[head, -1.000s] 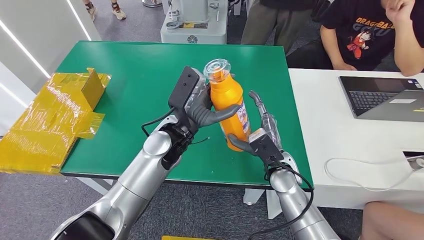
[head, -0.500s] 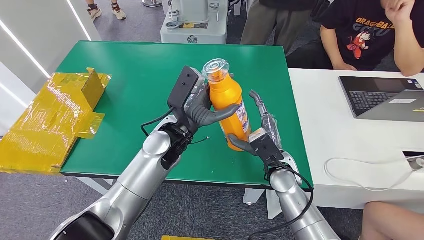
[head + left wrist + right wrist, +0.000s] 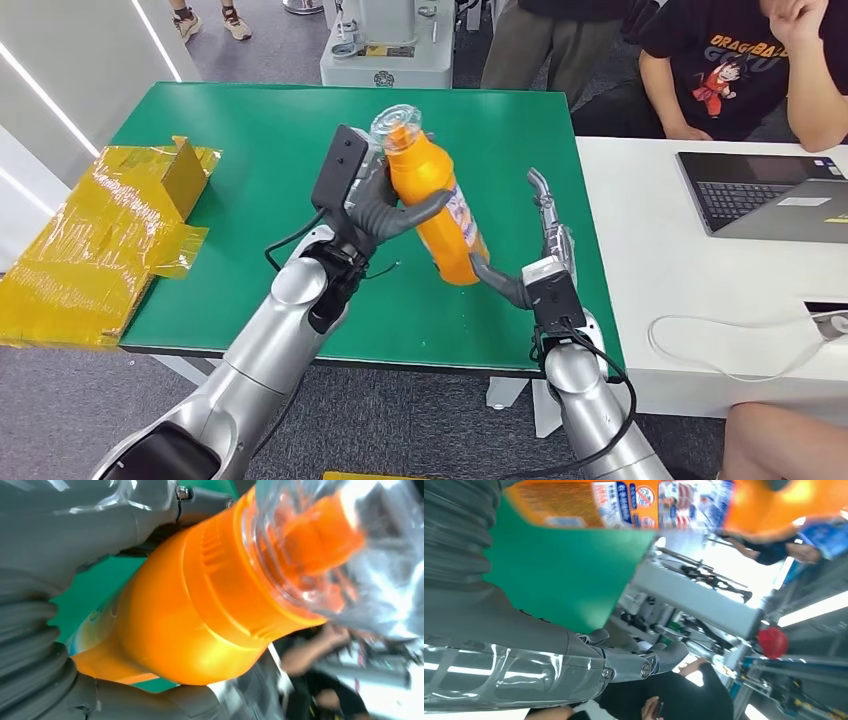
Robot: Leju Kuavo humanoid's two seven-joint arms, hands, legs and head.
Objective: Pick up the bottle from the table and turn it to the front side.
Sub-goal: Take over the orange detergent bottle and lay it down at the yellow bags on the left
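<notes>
Bottle [image 3: 432, 205], orange with a clear cap, is held tilted above the middle of the green table [image 3: 250, 150], gripped around its upper body by the left hand [image 3: 375, 205]. The right hand [image 3: 540, 255] is spread just right of its base, fingers apart, holding nothing. Lifting appears done; the label [image 3: 462, 215] is seen on the right side, so turning seems unfinished.
</notes>
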